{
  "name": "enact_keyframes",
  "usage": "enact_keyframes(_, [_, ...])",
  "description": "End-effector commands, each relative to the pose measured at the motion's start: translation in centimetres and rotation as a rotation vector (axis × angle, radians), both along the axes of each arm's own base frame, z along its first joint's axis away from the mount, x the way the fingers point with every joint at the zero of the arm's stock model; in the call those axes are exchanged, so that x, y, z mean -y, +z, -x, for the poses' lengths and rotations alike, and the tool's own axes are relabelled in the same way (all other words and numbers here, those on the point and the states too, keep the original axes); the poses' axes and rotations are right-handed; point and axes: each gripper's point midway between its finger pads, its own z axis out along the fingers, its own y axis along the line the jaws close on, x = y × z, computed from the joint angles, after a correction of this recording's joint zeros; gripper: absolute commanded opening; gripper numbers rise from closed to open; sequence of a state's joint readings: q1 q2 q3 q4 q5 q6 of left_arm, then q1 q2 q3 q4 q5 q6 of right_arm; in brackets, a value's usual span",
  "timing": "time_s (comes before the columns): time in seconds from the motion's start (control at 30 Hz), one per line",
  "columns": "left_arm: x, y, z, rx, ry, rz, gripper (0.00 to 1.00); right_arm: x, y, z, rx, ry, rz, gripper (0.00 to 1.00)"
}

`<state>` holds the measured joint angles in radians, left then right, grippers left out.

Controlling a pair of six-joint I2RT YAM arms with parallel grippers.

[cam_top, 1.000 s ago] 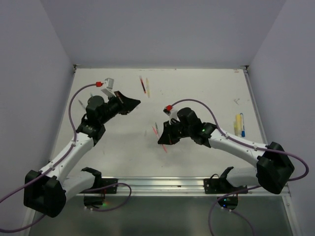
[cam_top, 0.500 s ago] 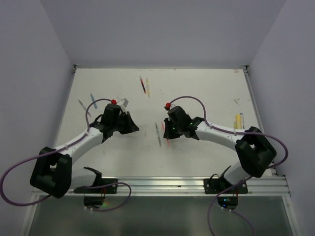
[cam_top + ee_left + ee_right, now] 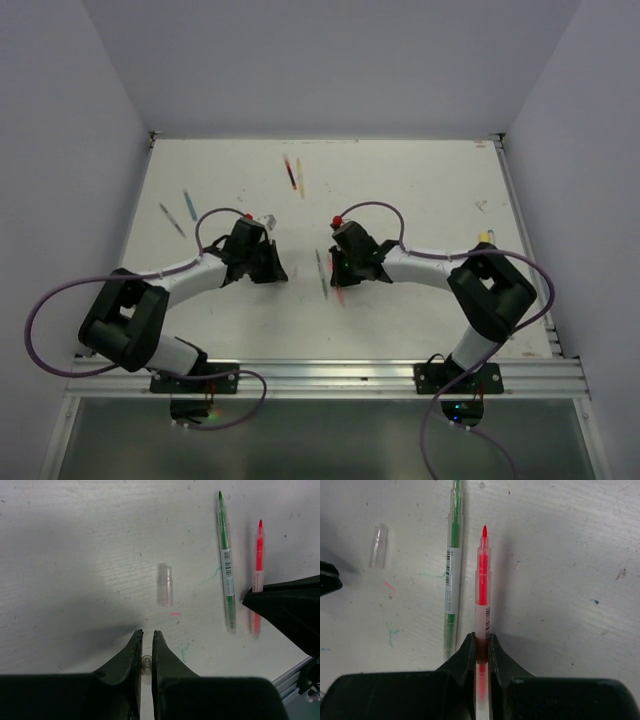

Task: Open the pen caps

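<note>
My left gripper (image 3: pixel 146 632) (image 3: pixel 276 270) hangs just over the table, shut on a small clear pen cap (image 3: pixel 146 663) deep between its jaws. Ahead of it a second clear cap (image 3: pixel 165 584) (image 3: pixel 378 546) lies loose. My right gripper (image 3: pixel 481 636) (image 3: pixel 336 276) is shut on the barrel of a red pen (image 3: pixel 483 587) (image 3: pixel 258 575). That pen's bare tip points away from me. An uncapped green pen (image 3: pixel 452 580) (image 3: pixel 226 562) (image 3: pixel 321 272) lies alongside it on the table. The two grippers face each other, a pen's length apart.
Further pens lie on the white table (image 3: pixel 420 180): a dark red one (image 3: pixel 290 174) and a yellow one (image 3: pixel 300 178) at the back, a blue one (image 3: pixel 189 205) and a grey one (image 3: pixel 171 219) at the left. A yellow pen (image 3: pixel 483 238) shows behind the right arm.
Both arms came down over the near middle. My left gripper moved down and toward the near side from the back left. My right gripper came down with the red pen, beside the green pen.
</note>
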<state>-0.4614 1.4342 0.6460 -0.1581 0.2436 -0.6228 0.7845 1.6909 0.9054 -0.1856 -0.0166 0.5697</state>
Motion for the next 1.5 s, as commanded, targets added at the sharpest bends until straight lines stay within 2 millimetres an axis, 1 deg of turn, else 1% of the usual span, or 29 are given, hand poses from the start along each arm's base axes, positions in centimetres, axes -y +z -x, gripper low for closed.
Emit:
enact_keyframes(0.0, [0.1,0.8,-1.7,0.055,-0.016,-0.033,0.09,-1.6,1.5,-2.1,0.059,-0.025,-0.047,0.0])
enact_keyframes(0.1, [0.1,0.7,-2.0,0.056,-0.015,-0.044,0.13,-1.5,1.5,-2.5,0.072,-0.034,-0.037,0.0])
enact_keyframes(0.23, [0.1,0.4,-2.5,0.057,-0.013,-0.057,0.16,-1.7,1.4,-2.9,0.076,-0.031,-0.031,0.04])
enact_keyframes(0.27, [0.1,0.3,-2.7,0.054,-0.011,-0.061,0.17,-1.7,1.2,-2.8,0.069,-0.028,-0.026,0.05])
enact_keyframes(0.33, [0.1,0.1,-2.9,0.052,-0.008,-0.068,0.2,-1.9,1.3,-3.0,0.07,-0.029,-0.03,0.06])
enact_keyframes(0.37, [0.2,0.0,-3.0,0.052,-0.008,-0.068,0.21,-2.0,1.1,-2.9,0.068,-0.027,-0.028,0.08])
enact_keyframes(0.4, [0.2,0.1,-3.2,0.054,-0.006,-0.066,0.25,-2.0,1.1,-3.0,0.07,-0.029,-0.028,0.09])
enact_keyframes(0.5, [0.2,-0.3,-3.4,0.05,-0.006,-0.077,0.28,-1.8,1.1,-3.2,0.076,-0.037,-0.022,0.1])
enact_keyframes(0.63, [0.2,-0.8,-3.5,0.043,-0.007,-0.087,0.29,-1.3,1.0,-3.4,0.078,-0.045,-0.011,0.11])
enact_keyframes(0.83, [0.0,-1.1,-3.5,0.042,0.001,-0.096,0.31,-1.2,0.7,-3.5,0.068,-0.039,-0.005,0.14])
enact_keyframes(0.97, [-0.3,-1.0,-3.5,0.048,0.008,-0.103,0.31,-0.9,0.6,-3.6,0.069,-0.04,0.002,0.15])
enact_keyframes(1.2, [-0.6,-0.4,-3.6,0.064,0.016,-0.103,0.34,-0.9,0.3,-3.4,0.057,-0.03,0.005,0.2])
enact_keyframes(1.43, [-0.8,1.3,-4.1,0.105,0.031,-0.098,0.39,-1.0,-0.2,-3.2,0.04,-0.023,0.008,0.27])
enact_keyframes(1.47, [-0.8,1.6,-4.2,0.113,0.036,-0.098,0.39,-1.0,-0.3,-3.1,0.04,-0.021,0.01,0.3])
